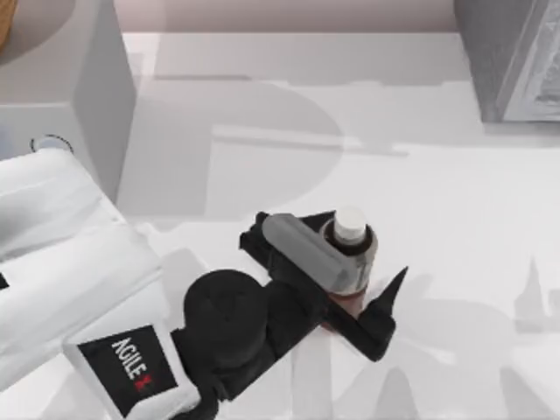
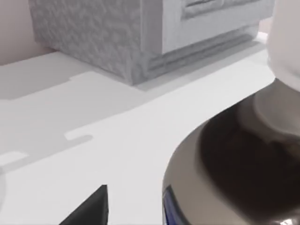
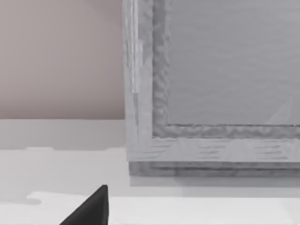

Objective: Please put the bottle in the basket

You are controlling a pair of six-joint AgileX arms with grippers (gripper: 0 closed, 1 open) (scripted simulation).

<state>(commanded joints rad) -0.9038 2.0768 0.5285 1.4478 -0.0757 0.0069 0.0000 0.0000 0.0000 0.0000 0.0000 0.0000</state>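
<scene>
The bottle [image 1: 350, 226] stands upright near the table's middle, with a white cap, black neck band, grey label and reddish-brown base. My left gripper [image 1: 367, 249] is open and straddles it, one finger on each side. In the left wrist view the bottle [image 2: 234, 168] looms very close, and a gap separates it from the one black fingertip [image 2: 91, 208] that shows. The grey rough-walled cabinet [image 1: 507, 61] sits at the table's far right corner. A single right fingertip [image 3: 91, 206] shows off to one side, near nothing.
A tall white block [image 1: 61, 79] stands at the far left, with a tan object [image 1: 4, 22] on top at the frame's corner. Bare white table [image 1: 420, 166] lies between the bottle and the cabinet.
</scene>
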